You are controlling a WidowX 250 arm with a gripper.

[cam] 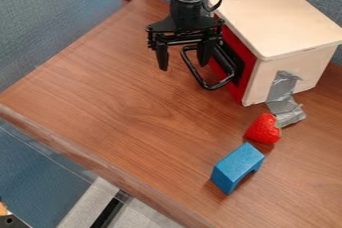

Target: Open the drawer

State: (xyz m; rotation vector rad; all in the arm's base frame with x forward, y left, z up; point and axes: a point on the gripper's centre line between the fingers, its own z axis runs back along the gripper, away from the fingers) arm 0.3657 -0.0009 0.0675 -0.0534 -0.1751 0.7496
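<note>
Red covered the front of the drawer (249,72), which sat in the box (280,19) and looked shut, its black handle (212,87) standing out over the desk (120,102). The end effector (184,63) hung beside the box's red face, its fingers spread wide around nothing. The finger nearer the box was at the handle's loop; whether it had gone behind the bar or only hung above it, I could not tell.

The step in hand was likely hooking the handle. It called for lowering that finger well inside the loop, between bar and drawer front, then drawing straight away from the box's red face, low and level. A sideways pull could have jammed the drawer, and a shallow hook could have slipped over the rounded bar.

The box was pale, smooth wood with flat faces and crisp edges; crinkled silver tape (280,88) ran down its side to the desk, perhaps to hold it against the pull. The handle was a slim, glossy bent bar. Near the box's taped corner lay a plump, dimpled red strawberry (262,129), and beyond it a matte blue block (236,166) with an arched cut. The desk was brown, streaked with wood grain.
</note>
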